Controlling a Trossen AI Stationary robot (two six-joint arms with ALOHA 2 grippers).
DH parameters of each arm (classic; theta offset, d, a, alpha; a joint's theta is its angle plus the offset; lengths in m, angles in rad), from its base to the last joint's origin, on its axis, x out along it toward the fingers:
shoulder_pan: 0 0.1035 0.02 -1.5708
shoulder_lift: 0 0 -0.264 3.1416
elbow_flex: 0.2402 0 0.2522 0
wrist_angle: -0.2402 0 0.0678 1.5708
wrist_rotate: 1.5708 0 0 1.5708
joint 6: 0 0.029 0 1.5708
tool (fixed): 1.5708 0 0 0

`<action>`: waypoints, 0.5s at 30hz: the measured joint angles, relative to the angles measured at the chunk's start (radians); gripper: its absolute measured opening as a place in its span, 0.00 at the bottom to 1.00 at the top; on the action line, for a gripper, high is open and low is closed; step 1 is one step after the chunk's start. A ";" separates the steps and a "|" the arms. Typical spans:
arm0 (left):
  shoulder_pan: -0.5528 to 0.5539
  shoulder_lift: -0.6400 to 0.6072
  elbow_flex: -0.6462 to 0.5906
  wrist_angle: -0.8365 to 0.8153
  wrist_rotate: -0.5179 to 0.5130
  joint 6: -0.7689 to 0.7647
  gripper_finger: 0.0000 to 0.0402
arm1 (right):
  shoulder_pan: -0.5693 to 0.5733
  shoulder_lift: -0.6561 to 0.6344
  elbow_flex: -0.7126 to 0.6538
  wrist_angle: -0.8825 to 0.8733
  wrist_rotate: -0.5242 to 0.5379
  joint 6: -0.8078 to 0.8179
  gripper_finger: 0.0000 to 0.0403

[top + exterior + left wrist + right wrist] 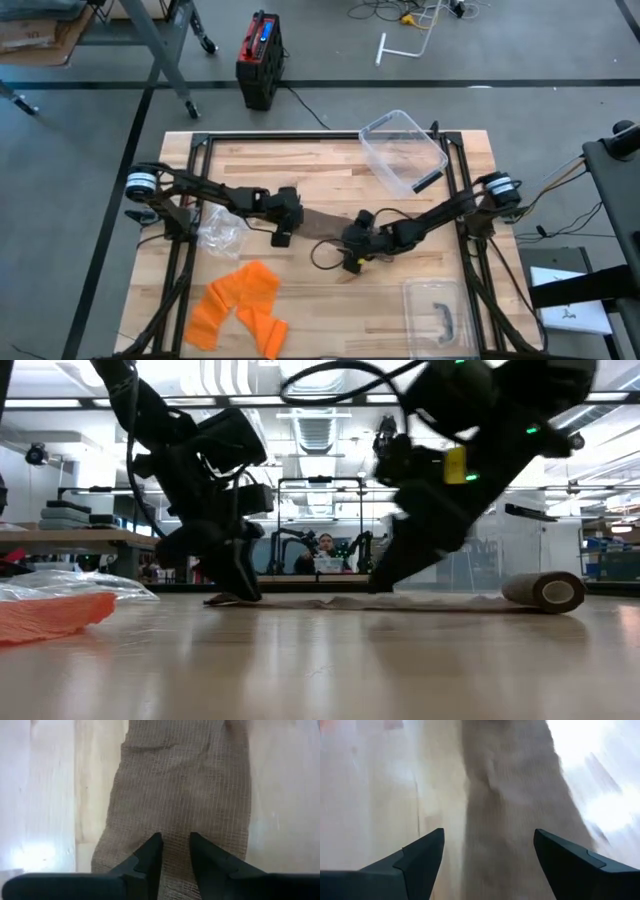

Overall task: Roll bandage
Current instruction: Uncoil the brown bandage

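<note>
A brown mesh bandage (322, 223) lies flat on the wooden table as a long strip. In the low view its rolled-up end (545, 591) rests on the table past my right gripper. My left gripper (175, 845) stands on the strip's flat end (225, 599), fingers almost shut with a narrow gap. My right gripper (487, 845) is wide open farther along the strip (515, 820), one finger over the strip and the other over bare wood beside it. I cannot tell whether it touches the bandage. In the high view the right arm hides the roll. My left gripper presses its two nearly shut fingertips (152, 851) down on the bandage's flat end (175, 827), midway across its width. It comes slanting down from the table's left side, with the fingers pointing along the strip. The bandage stays flat on the wood under them.
A crumpled clear bag (220, 235) lies beside the left arm and orange bandages (240, 305) lie at the near left. A clear plastic box (405, 150) stands tilted at the far right, with its lid (435, 312) at the near right. A black frame (320, 137) edges the table.
</note>
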 joint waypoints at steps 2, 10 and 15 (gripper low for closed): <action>0.000 -0.006 0.004 0.021 0.000 -0.002 0.24 | -0.011 0.024 0.021 -0.001 -0.002 -0.019 0.73; -0.002 0.031 0.012 0.308 0.088 -0.068 0.21 | -0.053 0.051 0.053 -0.001 -0.008 -0.044 0.61; -0.002 0.125 0.038 0.418 0.088 -0.071 0.18 | -0.065 0.040 0.048 0.011 -0.010 -0.039 0.53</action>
